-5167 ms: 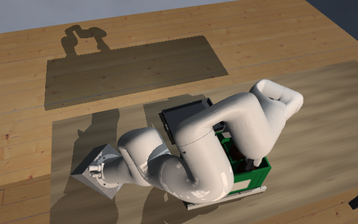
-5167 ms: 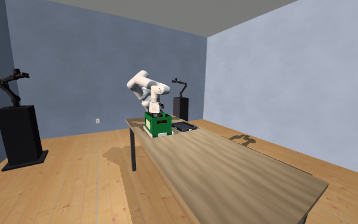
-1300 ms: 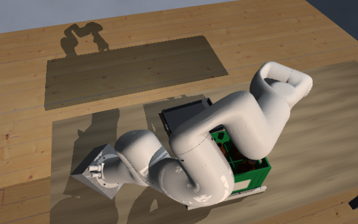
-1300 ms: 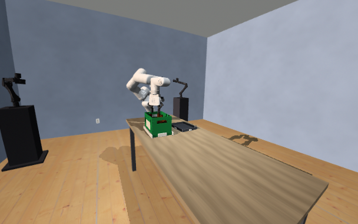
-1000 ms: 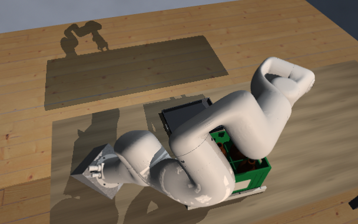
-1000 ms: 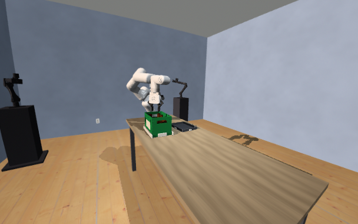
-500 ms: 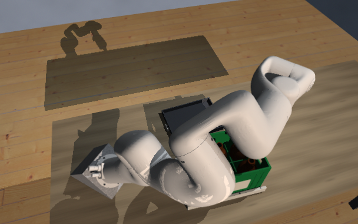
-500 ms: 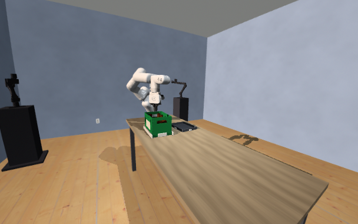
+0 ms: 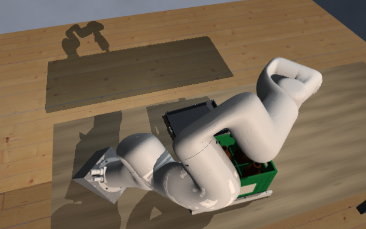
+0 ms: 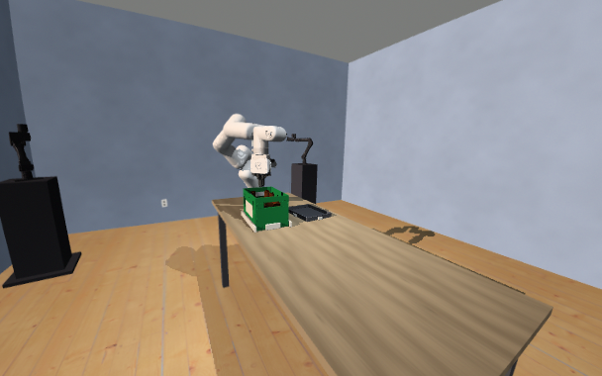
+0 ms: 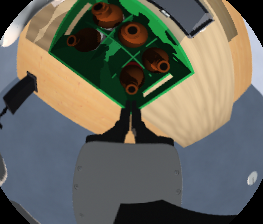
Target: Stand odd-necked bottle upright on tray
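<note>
The green crate holds several brown bottles. In the wrist view one bottle is nearest the fingers; others are a bottle to its right, one further in, one at the left and one at the top. Their neck differences are too small to tell. My gripper is shut with nothing between its fingertips, above the crate. The dark tray lies beside the crate; no bottle shows on it. My arm hides part of both in the top view.
A pale base strip runs along the crate's foot. The wooden table extends beyond the crate and tray. Black pedestals with dark arms stand off the table. The crate's walls rise around the bottles.
</note>
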Action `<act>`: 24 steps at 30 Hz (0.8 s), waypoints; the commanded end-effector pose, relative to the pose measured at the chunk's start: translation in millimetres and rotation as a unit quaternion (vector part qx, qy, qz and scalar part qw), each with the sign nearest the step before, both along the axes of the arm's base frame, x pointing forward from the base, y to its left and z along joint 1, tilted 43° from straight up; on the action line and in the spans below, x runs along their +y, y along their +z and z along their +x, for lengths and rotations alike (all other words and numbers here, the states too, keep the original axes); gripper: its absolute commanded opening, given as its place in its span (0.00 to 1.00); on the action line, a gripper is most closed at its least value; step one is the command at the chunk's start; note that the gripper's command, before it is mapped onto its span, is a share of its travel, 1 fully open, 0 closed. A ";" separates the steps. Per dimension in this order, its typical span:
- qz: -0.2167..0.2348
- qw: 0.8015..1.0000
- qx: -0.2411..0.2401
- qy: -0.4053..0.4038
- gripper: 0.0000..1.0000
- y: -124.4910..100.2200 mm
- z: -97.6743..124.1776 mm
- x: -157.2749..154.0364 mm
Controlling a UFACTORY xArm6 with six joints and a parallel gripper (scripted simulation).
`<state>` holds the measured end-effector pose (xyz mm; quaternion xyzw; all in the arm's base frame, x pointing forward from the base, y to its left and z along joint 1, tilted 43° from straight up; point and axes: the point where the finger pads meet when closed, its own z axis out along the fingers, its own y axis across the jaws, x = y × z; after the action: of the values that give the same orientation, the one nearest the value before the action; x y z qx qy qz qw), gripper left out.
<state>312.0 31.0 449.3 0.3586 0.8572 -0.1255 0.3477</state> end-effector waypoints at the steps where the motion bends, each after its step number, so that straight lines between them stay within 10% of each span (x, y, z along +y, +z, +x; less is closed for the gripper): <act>1: 0.001 1.000 -0.001 0.000 0.00 0.7 -0.1 0.2; 12: 0.001 1.000 -0.001 0.000 0.00 0.3 0.1 1.0; 23: 0.001 1.000 -0.001 0.000 0.00 -37.4 14.0 74.3; 24: 0.001 1.000 -0.001 0.000 0.65 -37.4 14.0 74.3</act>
<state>325.4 103.9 409.8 0.3558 0.8585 -0.1278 0.3464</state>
